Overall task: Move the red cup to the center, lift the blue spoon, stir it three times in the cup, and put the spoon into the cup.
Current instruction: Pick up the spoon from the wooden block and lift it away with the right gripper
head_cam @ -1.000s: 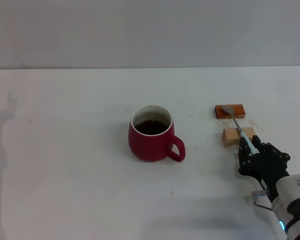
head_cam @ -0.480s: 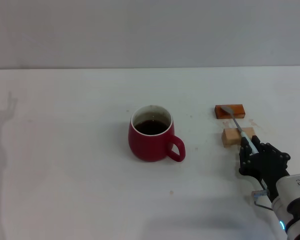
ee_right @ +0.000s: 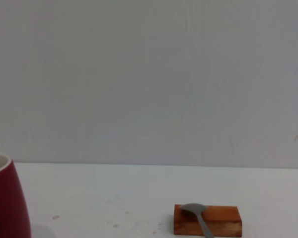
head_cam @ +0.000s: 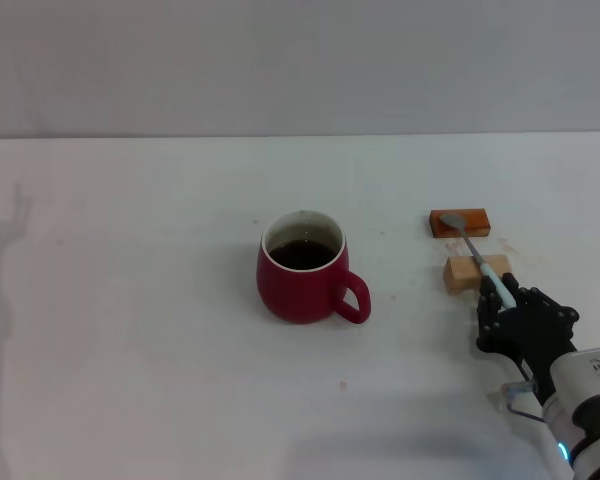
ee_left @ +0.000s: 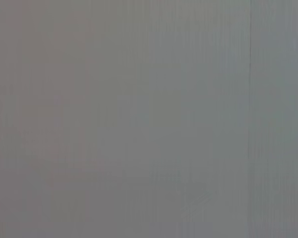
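Now right pincer [head_cam: 504, 302] clamped on blue spoon [head_cam: 477, 254] handle, red cup [head_cam: 303, 266] well left

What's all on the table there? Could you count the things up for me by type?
Cups: 1, the red cup with dark liquid inside.
Spoons: 1, the blue spoon, lying across the blocks, its handle end at the right gripper.
Blocks: 2, the orange-brown block and the pale wooden block.
Total: 4 things.
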### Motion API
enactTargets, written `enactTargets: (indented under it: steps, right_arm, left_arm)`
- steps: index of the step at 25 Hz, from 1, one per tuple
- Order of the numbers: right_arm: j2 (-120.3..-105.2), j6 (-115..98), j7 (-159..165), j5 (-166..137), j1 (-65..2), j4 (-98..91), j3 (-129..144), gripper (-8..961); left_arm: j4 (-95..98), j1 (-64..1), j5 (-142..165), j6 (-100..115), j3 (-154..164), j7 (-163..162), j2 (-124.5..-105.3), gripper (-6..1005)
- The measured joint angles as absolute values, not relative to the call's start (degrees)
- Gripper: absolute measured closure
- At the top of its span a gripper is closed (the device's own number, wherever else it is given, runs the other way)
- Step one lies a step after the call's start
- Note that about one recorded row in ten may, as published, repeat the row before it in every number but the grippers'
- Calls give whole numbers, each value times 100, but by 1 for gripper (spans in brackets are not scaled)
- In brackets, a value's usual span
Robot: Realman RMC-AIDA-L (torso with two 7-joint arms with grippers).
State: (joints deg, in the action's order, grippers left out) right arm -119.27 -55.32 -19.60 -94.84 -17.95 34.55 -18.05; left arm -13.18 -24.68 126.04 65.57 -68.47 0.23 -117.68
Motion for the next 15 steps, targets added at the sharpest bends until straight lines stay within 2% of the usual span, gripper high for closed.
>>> enactTargets:
  steps: [15]
  right_arm:
    - [-11927, -5510, -1960, -9483, -1811, 3445, -1819, 771]
  left_arm:
    - [-1337, -2450, 12607, 6558, -6926, 17, -11768, 140]
